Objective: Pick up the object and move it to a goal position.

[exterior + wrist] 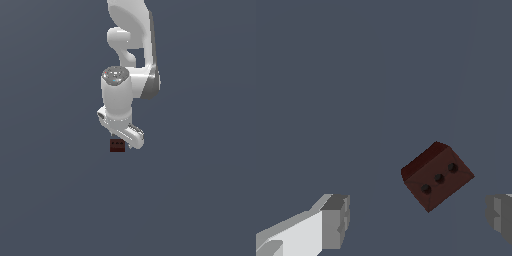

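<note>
The object is a small dark red-brown block [117, 145] with three small dark dots on one face, lying on the flat grey ground. The white arm hangs over it, and the gripper [129, 137] sits just above and slightly to the exterior view's right of the block. In the wrist view the block [437, 176] lies beyond the gripper [418, 217], closer to one grey fingertip [500, 215] than to the other [336, 220]. The fingers stand wide apart and touch nothing. The gripper is open and empty.
Plain grey ground [55, 200] fills both views. The arm's upper links [131, 30] rise behind the gripper to the top of the exterior view. No goal marker or other object shows.
</note>
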Available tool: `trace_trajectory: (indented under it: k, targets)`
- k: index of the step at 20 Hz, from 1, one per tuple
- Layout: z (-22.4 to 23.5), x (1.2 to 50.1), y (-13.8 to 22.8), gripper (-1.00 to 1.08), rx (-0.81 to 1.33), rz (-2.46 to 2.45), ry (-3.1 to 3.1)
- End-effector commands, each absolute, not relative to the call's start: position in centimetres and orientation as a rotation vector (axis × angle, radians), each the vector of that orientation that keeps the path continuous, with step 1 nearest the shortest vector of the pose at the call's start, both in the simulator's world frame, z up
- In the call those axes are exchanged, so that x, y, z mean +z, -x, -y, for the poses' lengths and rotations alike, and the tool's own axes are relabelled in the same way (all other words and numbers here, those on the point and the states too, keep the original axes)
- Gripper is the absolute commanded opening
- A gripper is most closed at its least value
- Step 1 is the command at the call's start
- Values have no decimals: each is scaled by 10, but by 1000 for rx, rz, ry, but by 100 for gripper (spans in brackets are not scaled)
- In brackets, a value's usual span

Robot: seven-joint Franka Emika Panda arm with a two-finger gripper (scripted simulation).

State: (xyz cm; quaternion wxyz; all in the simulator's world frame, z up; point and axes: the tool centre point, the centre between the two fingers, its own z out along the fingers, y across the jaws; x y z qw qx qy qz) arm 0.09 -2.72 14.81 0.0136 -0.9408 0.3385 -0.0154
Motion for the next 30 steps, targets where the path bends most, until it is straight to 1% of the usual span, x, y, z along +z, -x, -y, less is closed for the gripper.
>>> trace_trajectory:
  k: [1,20,30]
  targets:
    - [29,141,2,100,-40,-1165,2887]
    - [44,95,29,100,-2,-1938,2456]
    - [51,80,39,100,0,-2181,2258]
